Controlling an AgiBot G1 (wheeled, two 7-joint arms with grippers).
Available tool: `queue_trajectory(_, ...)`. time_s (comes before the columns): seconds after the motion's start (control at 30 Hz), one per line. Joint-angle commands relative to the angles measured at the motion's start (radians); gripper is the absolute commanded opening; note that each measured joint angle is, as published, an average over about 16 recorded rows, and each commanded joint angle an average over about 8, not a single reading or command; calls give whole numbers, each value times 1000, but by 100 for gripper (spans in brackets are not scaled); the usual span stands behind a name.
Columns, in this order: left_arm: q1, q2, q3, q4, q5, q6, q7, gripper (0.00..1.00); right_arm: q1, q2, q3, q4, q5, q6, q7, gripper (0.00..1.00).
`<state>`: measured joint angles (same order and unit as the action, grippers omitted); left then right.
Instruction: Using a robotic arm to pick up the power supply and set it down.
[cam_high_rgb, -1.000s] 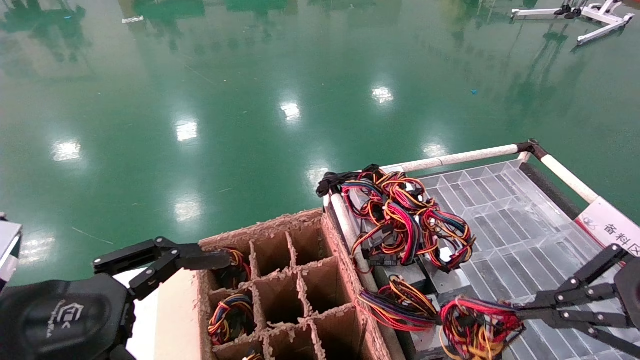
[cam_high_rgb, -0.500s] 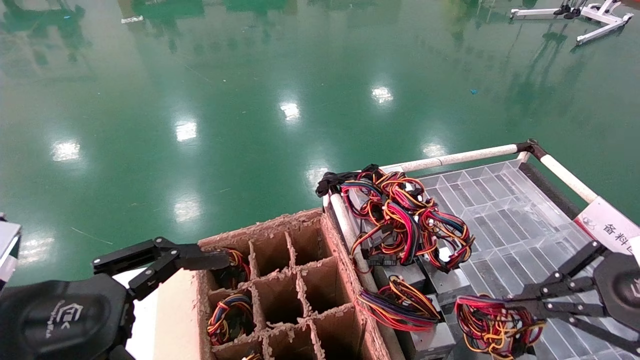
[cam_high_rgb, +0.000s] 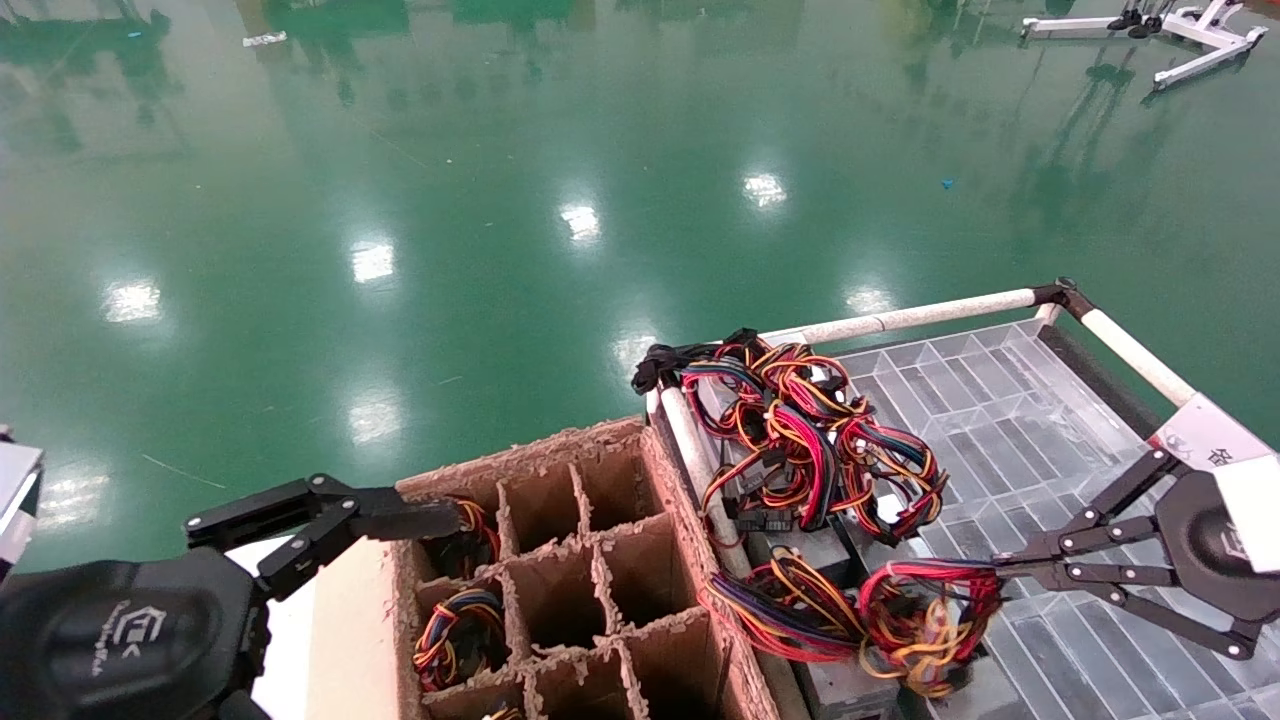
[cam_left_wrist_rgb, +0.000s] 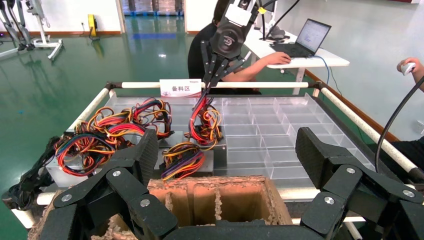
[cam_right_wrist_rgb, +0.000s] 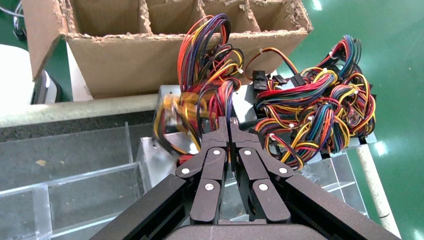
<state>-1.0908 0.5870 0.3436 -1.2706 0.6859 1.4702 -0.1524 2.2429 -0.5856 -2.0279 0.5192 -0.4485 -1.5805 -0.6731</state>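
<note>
your right black linkage-fingered gripper (cam_high_rgb: 1000, 568) is clamped on the red-yellow-orange wire coil of the small grey metal power supply (cam_high_rgb: 925, 625), resting on the clear-gridded bench (cam_high_rgb: 1000, 420) near its cardboard-box edge. pick-up looks done; letting go remains. your left gripper (cam_high_rgb: 330, 520) idles with fingers apart.

Two black linkage grippers show: the left gripper (cam_high_rgb: 420, 520) and the right gripper (cam_high_rgb: 990, 570). One brown cardboard divider box (cam_high_rgb: 560, 560) stands beside one clear plastic compartment tray (cam_high_rgb: 1010, 420). On the tray lie three bundles of coloured wires: a large tangle (cam_high_rgb: 810, 440), a purple-stranded bundle (cam_high_rgb: 775, 600), and a red-yellow coil (cam_high_rgb: 925, 620).
</note>
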Motion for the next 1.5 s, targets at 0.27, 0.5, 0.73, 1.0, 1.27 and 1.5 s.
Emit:
queue_trajectory(0.27, 0, 0, 0, 0, 0, 0, 0, 100, -24, -37, -1, -56, 33, 0, -52, 0)
queue_trajectory(0.5, 0, 0, 0, 0, 0, 0, 0, 100, -49, -47, -9, -78, 52, -1, -66, 61)
queue_trajectory(0.73, 0, 0, 0, 0, 0, 0, 0, 100, -59, -48, -13, -86, 62, -2, -67, 100)
queue_trajectory(1.0, 0, 0, 0, 0, 0, 0, 0, 100, -56, -47, -12, -82, 61, -2, -67, 100)
queue_trajectory(1.27, 0, 0, 0, 0, 0, 0, 0, 100, -53, -17, 11, -17, 136, -7, -8, 100)
queue_trajectory(1.5, 0, 0, 0, 1, 0, 0, 0, 100, -49, 25, 48, 74, 231, -13, 64, 100)
